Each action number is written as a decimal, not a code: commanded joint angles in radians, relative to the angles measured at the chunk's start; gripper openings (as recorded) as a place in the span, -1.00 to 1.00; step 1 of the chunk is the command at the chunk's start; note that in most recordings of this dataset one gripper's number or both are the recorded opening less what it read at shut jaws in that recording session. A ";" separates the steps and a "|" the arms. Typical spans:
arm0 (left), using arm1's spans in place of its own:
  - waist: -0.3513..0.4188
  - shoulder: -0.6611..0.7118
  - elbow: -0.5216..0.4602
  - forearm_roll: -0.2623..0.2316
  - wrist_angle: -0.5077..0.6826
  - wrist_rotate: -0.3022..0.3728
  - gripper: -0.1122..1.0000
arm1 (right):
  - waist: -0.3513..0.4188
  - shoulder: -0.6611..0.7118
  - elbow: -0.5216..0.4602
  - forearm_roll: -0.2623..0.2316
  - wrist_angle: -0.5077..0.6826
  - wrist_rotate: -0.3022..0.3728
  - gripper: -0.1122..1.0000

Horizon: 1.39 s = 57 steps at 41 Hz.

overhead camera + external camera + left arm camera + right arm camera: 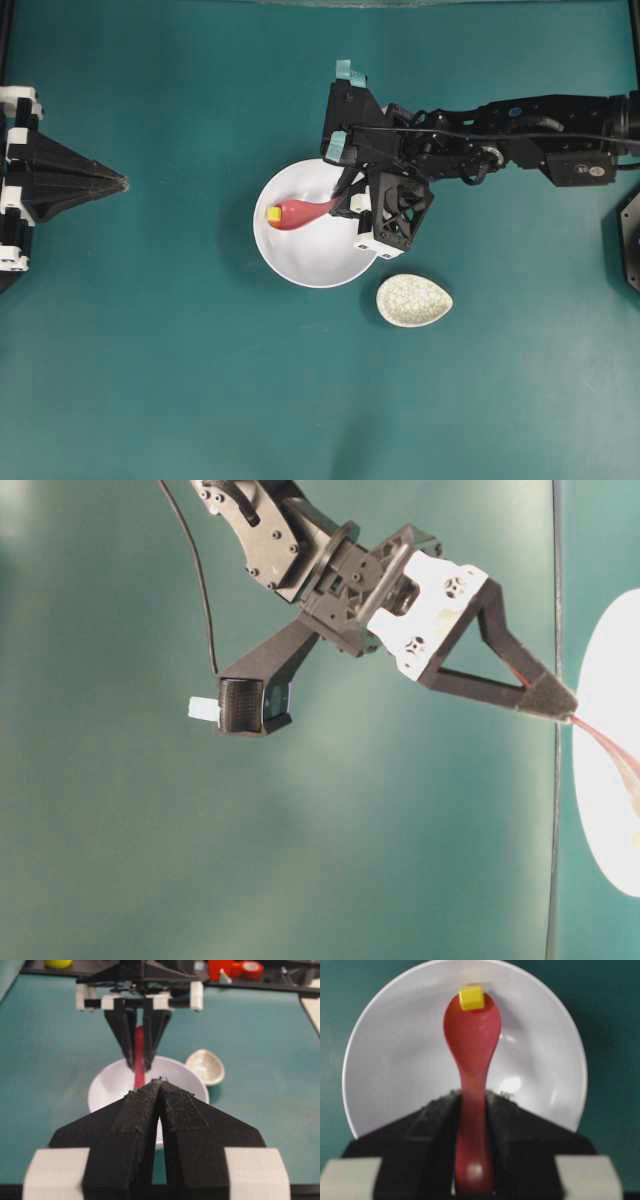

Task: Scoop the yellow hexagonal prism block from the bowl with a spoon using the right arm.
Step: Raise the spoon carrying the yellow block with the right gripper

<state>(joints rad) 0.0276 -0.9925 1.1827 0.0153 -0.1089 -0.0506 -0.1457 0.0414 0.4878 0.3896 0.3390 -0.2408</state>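
No text, label, brand, number or sign can be read in any view. The teal tape pieces on the right arm are plain, the white bowl ahead of the right pincer is unmarked, and the speckled spoon rest beside that pincer carries only a crackle pattern, no lettering.

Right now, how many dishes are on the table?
2. The big white bowl sits in the middle, with the red spoon inside it. The small speckled spoon rest lies just beside it, toward the lower right in the overhead view. None seem hidden.
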 commanded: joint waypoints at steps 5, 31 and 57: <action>-0.002 0.003 -0.025 0.002 -0.006 0.000 -0.81 | 0.002 -0.015 -0.017 0.000 -0.009 0.000 -0.40; -0.002 0.003 -0.025 0.002 -0.008 0.000 -0.81 | 0.003 -0.057 0.012 0.000 -0.066 -0.002 -0.40; -0.002 0.000 -0.026 0.002 -0.006 0.000 -0.81 | 0.183 -0.347 0.376 0.000 -0.693 -0.002 -0.40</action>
<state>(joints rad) 0.0276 -0.9956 1.1827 0.0153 -0.1089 -0.0506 0.0184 -0.2531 0.8391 0.3912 -0.2638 -0.2408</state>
